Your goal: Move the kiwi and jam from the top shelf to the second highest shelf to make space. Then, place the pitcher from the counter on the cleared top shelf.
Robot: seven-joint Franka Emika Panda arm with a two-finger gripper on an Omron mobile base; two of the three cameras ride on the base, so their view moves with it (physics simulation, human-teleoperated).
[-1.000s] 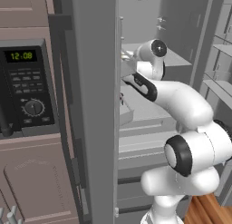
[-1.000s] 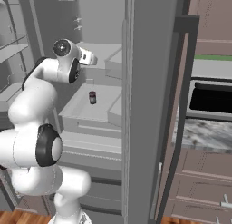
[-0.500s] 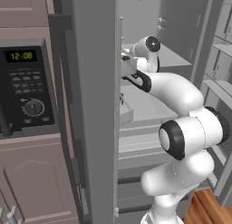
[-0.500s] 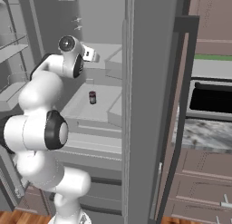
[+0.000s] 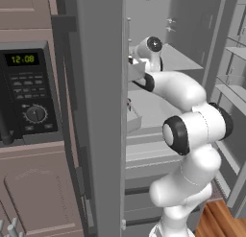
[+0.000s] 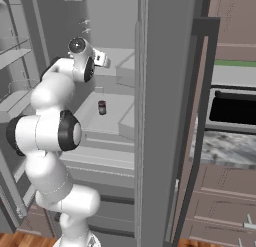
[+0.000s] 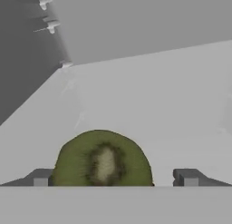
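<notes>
1. You had the pale top shelf point(image 7: 172, 105) of the open fridge ahead of the jaws.
2. Your gripper point(image 7: 115, 177) stood wide open, holding nothing.
3. The kiwi point(image 7: 103, 160) lay between the fingertips point(image 7: 41, 177), nearer the left one.
4. The jam point(image 6: 102, 107) sat one shelf below.

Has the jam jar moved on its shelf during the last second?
No. In the right base view the jam stands at the same spot on the second highest shelf.

The kiwi's point(image 7: 103, 160) near underside is cut off at the hand view's bottom, between the fingertips point(image 7: 41, 177).
</notes>
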